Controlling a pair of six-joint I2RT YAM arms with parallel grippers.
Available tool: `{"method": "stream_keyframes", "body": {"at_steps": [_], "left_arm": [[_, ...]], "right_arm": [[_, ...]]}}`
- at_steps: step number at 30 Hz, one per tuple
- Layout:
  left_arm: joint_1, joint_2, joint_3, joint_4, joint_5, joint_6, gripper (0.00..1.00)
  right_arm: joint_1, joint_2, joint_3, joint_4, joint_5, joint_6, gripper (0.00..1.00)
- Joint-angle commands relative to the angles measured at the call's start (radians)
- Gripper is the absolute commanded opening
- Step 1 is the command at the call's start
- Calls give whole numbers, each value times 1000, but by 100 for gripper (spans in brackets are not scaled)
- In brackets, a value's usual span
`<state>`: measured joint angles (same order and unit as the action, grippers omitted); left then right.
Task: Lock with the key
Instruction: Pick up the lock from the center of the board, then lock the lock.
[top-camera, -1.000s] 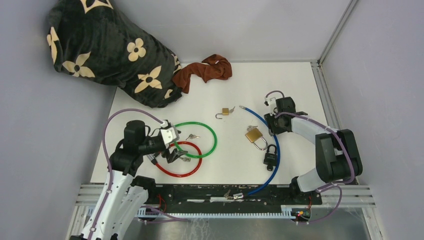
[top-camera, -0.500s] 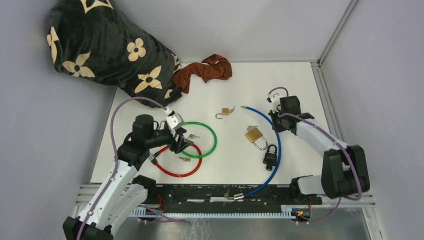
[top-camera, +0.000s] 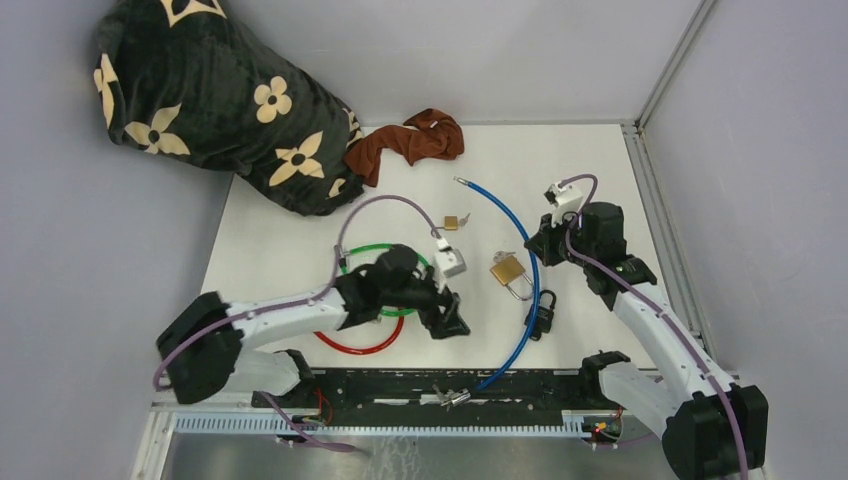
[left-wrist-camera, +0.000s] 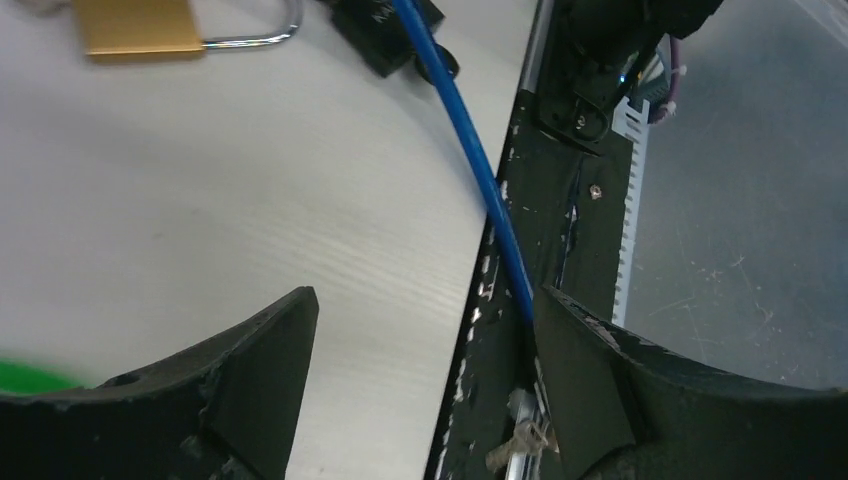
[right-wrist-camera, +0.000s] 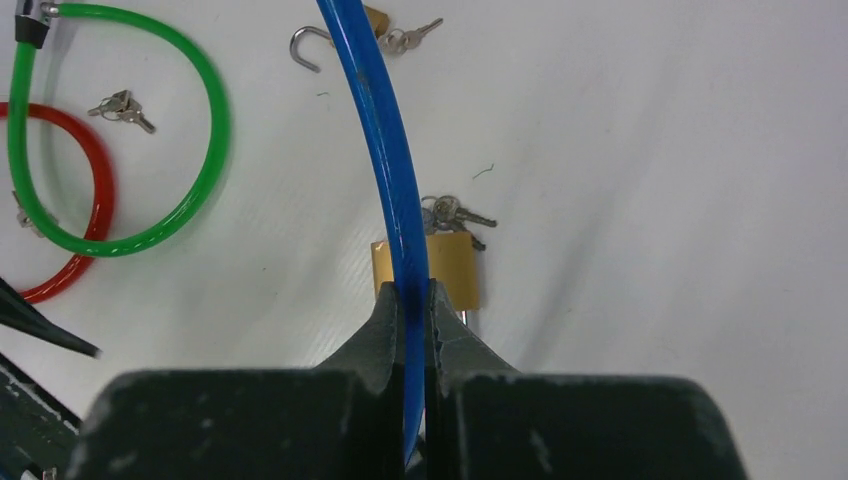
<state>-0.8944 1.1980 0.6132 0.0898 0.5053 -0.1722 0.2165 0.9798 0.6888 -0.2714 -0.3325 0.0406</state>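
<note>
A blue cable lock (top-camera: 510, 352) curves from the table's far middle down to the front rail. My right gripper (top-camera: 545, 248) is shut on the cable (right-wrist-camera: 385, 150), pinching it above a brass padlock (right-wrist-camera: 450, 265) with a bunch of keys (right-wrist-camera: 450, 212). Next to the cable lies a black padlock (top-camera: 540, 310). My left gripper (top-camera: 448, 322) hovers open and empty over the table's front edge, left of the cable (left-wrist-camera: 480, 170). In the left wrist view, keys (left-wrist-camera: 520, 445) hang at the cable's near end by the right finger.
A small brass padlock (top-camera: 452, 222) with its shackle open and keys lies mid-table. Green (top-camera: 425, 290) and red (top-camera: 350, 345) cable loops lie front left, loose keys (right-wrist-camera: 122, 105) inside them. A brown cloth (top-camera: 415, 140) and a dark flowered blanket (top-camera: 210, 90) sit at the back.
My right gripper shut on the blue cable and lifted it, swinging the cable's far end up and left. My left arm swept right from the coloured loops to the front middle.
</note>
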Motion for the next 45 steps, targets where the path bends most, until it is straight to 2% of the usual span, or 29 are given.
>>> {"method": "stream_keyframes", "body": {"at_steps": [1,6,10,14,16,18,21,24,27,30,35,36,39,41,45], "left_arm": [[-177,233,115,306,-96,-75,88],[-238,483,279,398,-164,-69,99],[-247,589,339,433,-212,-60,100],[-280,643,322,495,-251,1,98],[-291,666,313,516,-280,8,94],[-295,680,300,542,-302,6,86],[-295,694,288,582,-308,4,65],[-296,689,276,603,-272,19,36],[-297,661,241,632,-207,47,22],[-302,630,196,665,-172,74,3],[-305,553,145,684,-149,97,2],[-302,513,139,662,-149,100,2],[-280,398,107,589,-104,92,2],[-253,302,71,544,-40,76,2],[-204,103,14,412,97,120,2]], "right_arm": [[2,-63,-56,108,-83,111,0],[4,-116,-77,146,-96,143,0],[2,-148,-75,147,-80,149,0],[2,-161,-86,165,-86,162,0],[2,-162,-89,164,-87,160,0],[3,-166,-92,164,-99,161,0],[2,-170,-97,177,-130,170,0],[-2,-169,-94,158,-119,153,0],[-13,-179,-95,159,-125,156,0],[-15,-182,-87,158,-133,159,0],[-17,-178,-74,121,-134,115,0],[-17,-177,-57,96,-135,76,2],[-16,-171,28,5,-137,-55,42],[-15,-174,90,-40,-150,-125,49],[-15,-217,110,8,-317,-221,55]]}}
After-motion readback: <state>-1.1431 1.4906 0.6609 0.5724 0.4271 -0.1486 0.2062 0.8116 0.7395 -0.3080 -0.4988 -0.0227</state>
